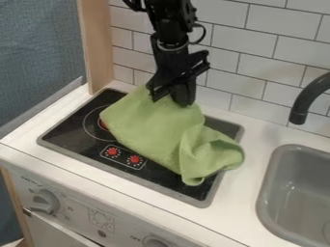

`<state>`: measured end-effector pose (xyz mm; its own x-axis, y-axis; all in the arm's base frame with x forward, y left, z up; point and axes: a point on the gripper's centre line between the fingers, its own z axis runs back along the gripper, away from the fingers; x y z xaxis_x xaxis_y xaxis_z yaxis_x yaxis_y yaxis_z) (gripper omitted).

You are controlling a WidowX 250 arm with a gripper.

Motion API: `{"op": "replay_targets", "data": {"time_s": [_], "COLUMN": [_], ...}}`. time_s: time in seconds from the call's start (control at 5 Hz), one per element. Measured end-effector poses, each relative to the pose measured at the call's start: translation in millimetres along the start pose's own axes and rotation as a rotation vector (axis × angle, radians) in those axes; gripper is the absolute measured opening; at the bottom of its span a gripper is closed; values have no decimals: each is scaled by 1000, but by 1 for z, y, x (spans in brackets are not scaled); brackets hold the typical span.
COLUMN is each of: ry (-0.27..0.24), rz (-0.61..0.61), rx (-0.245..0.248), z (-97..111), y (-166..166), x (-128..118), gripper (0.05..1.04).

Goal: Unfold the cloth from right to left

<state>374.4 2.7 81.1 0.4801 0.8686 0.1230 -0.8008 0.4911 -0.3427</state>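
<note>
- One green cloth (151, 128) lay across the black stovetop (69, 130), its right end bunched;
- the pincer (171, 99) hung at its far edge; I could not tell its opening or grip

From where I stand, the soft green cloth (151, 123) slants across the black stovetop (67, 125), partly spread and fairly smooth toward the left. Its right end is bunched in thick, rumpled folds, reaching past the stovetop's grey rim and over the white counter (264, 130).
</note>
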Motion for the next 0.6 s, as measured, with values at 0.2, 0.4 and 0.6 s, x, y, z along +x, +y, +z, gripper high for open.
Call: {"op": "replay_targets", "data": {"time_s": [0.2, 0.4, 0.6], "ry": [-3, -1, 4], "rz": [32, 30, 16], "rx": [-15, -13, -3], "z": [21, 37, 53], "y": [14, 29, 47], "x": [5, -5, -19], "gripper": [50, 50, 50]}}
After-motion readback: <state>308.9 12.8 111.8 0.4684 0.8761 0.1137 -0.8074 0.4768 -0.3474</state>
